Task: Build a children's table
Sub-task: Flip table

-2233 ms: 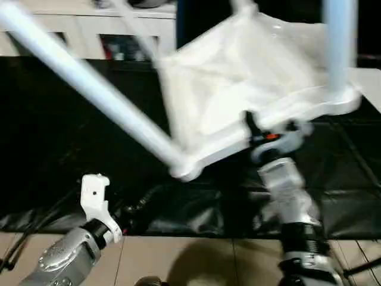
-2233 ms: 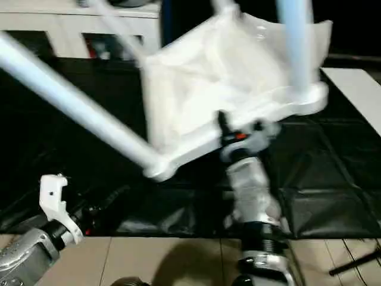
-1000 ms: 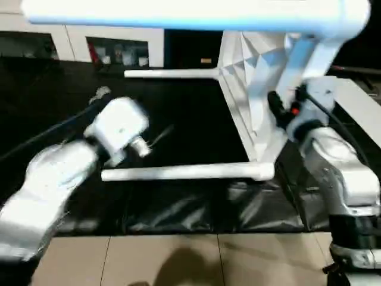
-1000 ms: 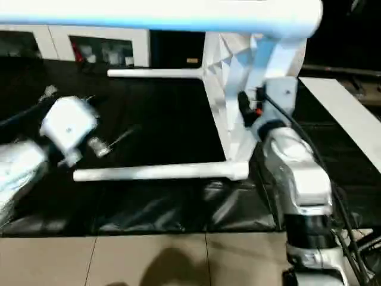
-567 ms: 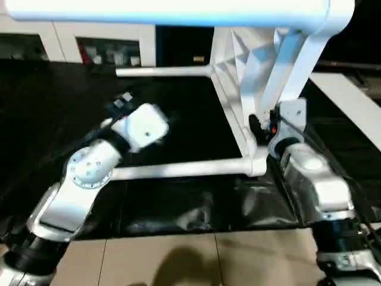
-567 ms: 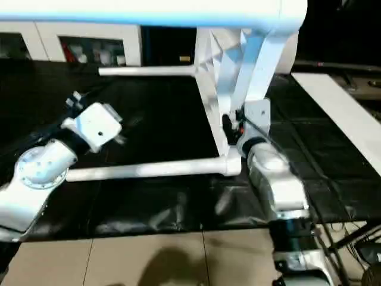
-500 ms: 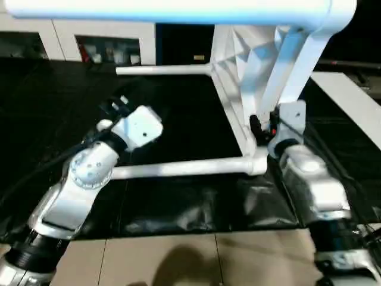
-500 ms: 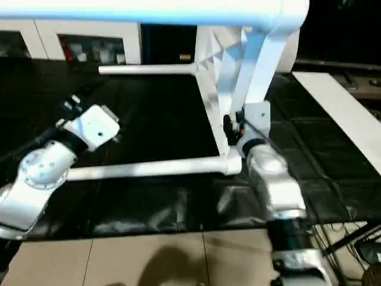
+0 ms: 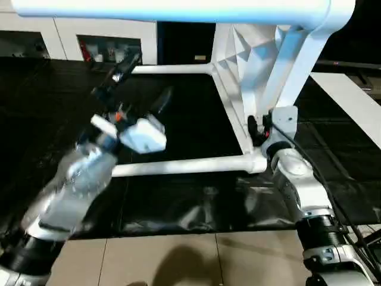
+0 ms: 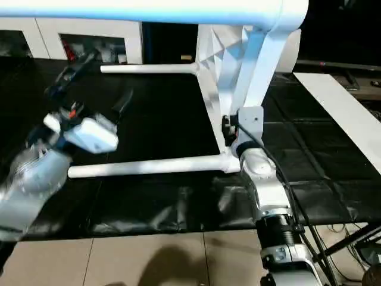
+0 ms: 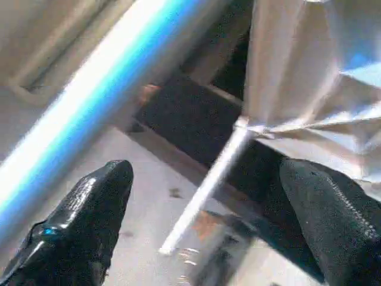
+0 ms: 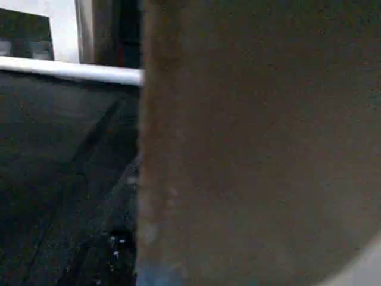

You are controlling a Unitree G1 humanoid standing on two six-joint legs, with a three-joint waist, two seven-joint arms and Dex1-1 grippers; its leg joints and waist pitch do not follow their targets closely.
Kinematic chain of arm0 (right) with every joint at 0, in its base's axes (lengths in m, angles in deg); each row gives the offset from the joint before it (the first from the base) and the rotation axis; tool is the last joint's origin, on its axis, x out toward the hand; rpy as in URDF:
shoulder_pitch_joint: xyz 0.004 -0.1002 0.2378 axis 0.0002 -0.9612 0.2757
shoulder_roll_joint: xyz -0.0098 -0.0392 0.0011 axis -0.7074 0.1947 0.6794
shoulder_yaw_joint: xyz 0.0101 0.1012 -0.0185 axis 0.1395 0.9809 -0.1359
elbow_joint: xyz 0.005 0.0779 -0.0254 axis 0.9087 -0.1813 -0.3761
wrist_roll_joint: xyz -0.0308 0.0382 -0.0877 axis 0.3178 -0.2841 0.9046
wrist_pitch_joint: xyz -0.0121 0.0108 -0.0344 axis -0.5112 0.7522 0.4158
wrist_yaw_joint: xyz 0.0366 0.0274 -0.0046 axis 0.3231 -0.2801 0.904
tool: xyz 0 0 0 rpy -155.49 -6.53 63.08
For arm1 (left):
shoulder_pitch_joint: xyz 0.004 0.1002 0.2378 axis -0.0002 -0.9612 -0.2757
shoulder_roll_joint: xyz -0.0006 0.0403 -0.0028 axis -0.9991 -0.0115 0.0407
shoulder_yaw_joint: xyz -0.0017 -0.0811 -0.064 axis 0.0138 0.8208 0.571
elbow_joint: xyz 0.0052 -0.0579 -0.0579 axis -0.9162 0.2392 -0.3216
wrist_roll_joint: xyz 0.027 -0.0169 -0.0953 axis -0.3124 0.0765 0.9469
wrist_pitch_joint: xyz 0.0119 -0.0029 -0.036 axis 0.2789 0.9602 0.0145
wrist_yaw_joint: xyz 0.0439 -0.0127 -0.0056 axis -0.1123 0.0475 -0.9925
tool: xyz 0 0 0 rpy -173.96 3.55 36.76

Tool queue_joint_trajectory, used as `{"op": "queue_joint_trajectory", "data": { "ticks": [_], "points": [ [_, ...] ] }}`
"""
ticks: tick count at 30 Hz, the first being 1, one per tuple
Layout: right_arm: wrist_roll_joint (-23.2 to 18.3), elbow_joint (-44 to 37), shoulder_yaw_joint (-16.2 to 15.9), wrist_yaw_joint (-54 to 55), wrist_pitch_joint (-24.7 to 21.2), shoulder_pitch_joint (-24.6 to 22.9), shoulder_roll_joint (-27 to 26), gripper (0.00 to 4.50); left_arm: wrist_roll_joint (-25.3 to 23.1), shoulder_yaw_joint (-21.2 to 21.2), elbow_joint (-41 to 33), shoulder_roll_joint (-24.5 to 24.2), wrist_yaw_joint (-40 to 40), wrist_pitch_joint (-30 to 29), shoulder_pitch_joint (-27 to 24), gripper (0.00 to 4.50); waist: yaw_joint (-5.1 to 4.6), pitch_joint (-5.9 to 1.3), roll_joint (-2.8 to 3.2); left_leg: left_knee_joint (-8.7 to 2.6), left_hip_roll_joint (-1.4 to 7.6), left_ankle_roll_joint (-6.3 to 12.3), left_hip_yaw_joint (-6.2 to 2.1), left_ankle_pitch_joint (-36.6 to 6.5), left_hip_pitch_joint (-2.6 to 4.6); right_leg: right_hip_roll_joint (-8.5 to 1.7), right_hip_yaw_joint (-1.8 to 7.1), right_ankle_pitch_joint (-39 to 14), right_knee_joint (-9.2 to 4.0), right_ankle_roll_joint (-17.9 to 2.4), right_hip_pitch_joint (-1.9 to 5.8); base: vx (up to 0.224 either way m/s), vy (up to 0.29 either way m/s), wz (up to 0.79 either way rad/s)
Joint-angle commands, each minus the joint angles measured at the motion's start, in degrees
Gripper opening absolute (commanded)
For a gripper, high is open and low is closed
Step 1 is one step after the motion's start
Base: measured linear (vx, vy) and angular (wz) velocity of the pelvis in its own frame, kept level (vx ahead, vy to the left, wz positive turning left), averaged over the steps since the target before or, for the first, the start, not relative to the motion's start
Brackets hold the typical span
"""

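Left tool [image 9: 140, 80]: raised, fingers spread wide, nothing between them. Right tool [image 9: 257, 128]: forearm angled up and forward, finger state indiscernible.

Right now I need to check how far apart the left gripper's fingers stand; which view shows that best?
The left wrist view: both black fingers rise at opposite sides with a wide gap, a white frame bar beyond. In the two eye views the left gripper is a motion-blurred shape above the near leg.
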Motion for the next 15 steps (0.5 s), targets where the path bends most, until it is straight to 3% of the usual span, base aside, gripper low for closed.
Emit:
{"op": "queue_joint_trajectory", "data": {
  "ticks": [1,7,10,11,14,15],
  "points": [
    [1.4,1.0,-0.5,0.2,0.9,1.1,0.2,2.14,-4.0,2.2,-4.0,0.2,3.2,1.9,1.5,4.50,0.43,-2.97,0.64,-4.44,6.73,0.13,-3.41,-6.9,-0.10,-7.96,5.45,-11.2,-4.10,-6.7,2.89,0.000,0.000,0.00],
    [2.6,1.5,-0.4,0.0,2.4,1.3,0.4,1.99,-6.7,2.9,-0.8,0.0,5.8,-1.0,5.0,4.50,0.51,-2.80,0.72,-4.51,6.52,-0.24,-3.43,-9.0,0.00,-7.77,5.41,-14.2,-4.35,-6.0,2.51,0.000,0.000,0.00],
    [3.6,1.1,-0.9,-0.5,3.0,1.0,1.2,1.98,-8.2,4.1,3.9,0.2,5.9,-2.8,9.0,4.50,0.61,-2.95,0.75,-4.47,6.49,-0.29,-3.47,-8.3,0.06,-7.65,5.42,-12.0,-4.09,-6.3,2.50,0.000,0.000,0.00],
    [3.8,1.1,-1.1,-0.6,3.2,1.0,1.4,1.98,-8.7,4.2,5.6,0.1,5.6,-3.3,10.1,4.50,0.79,-2.99,1.03,-4.39,6.36,-0.24,-3.47,-8.0,0.21,-7.67,5.43,-11.3,-4.03,-6.3,2.45,0.000,0.000,0.00],
    [4.3,1.1,-1.4,-0.7,3.6,1.0,1.8,1.98,-9.2,4.2,11.1,-0.3,4.4,-5.0,13.1,4.50,1.00,-3.05,0.91,-4.29,6.32,-0.03,-3.40,-7.3,0.14,-7.94,5.49,-10.6,-3.88,-6.8,2.65,0.000,0.000,0.00],
    [4.5,1.0,-1.4,-0.7,3.7,1.1,1.9,1.98,-9.2,4.1,12.8,-0.6,4.4,-5.0,14.0,4.21,1.08,-3.05,1.16,-4.27,6.24,0.28,-3.41,-6.5,-0.02,-7.90,5.49,-9.8,-3.89,-7.0,2.65,0.000,0.000,0.00]
  ]
}}
